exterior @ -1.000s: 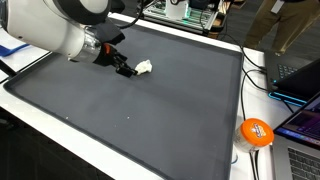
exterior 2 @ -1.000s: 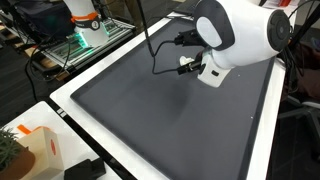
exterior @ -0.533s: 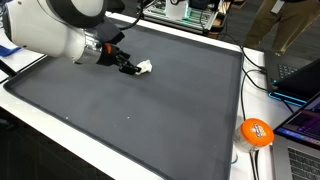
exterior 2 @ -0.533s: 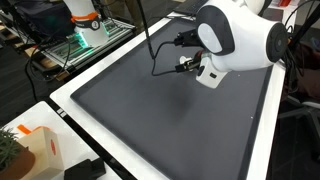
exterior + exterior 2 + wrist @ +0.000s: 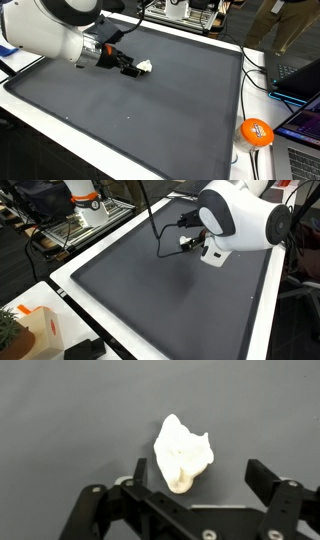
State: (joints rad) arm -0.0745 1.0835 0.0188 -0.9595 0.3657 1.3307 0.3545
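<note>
Lump (image 5: pixel 182 453), white and crumpled, on the dark tabletop (image 5: pixel 160 125), at about 11 o'clock from the tabletop's centre in an exterior view (image 5: pixel 145 67). It is visible just at the fingers in the opposing one. The fingers (image 5: pixel 258 473) stand wide open and hold nothing. In the wrist view one finger sits at 8 o'clock of the lump and its partner at 4 o'clock, and only the lump's near end lies between them while the bulk projects toward 12 o'clock, beyond the tips. The lump is also off-centre, nearer the 8 o'clock finger; whether it touches that finger cannot be told. Probable failures, as judged from this pose: (a) a close here would likely pinch only the narrow near end, so that the light, soft lump squeezes out toward 12 o'clock or tears; (b) the nearer finger would meet the lump first and shove it sideways across the smooth tabletop, not clamp it; (c) any advance with the tips low could drive the lump ahead of them; (d) the fingers ride close above the tabletop, so a slight descent may scrape or snag its covering; (e) the lump looks compressible, so a grip may feel firm yet slip on lifting.
</note>
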